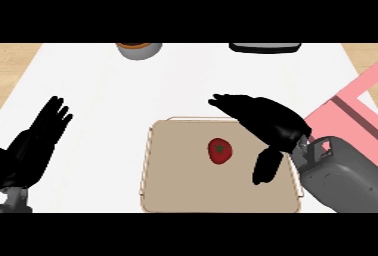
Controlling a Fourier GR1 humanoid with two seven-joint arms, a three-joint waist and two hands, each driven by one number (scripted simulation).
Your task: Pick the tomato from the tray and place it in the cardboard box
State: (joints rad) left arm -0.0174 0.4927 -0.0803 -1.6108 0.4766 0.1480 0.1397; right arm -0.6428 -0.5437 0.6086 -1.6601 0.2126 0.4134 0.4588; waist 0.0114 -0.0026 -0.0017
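Head view: right hand [269, 127] is seen nearest, poised over the tray [170, 192], fingers spread and open, thumb hanging down just beside the tomato [220, 151]; nothing is gripped. Tomato is lying on the tray, slightly beyond its middle. Step judged: pre-grasp approach. Next move calls for lowering and closing around the tomato. Left hand [35, 142] is resting open at the left edge. Pink object [347, 107] at right is cut off; the cardboard box cannot be identified. Two items at the top edge are cropped.
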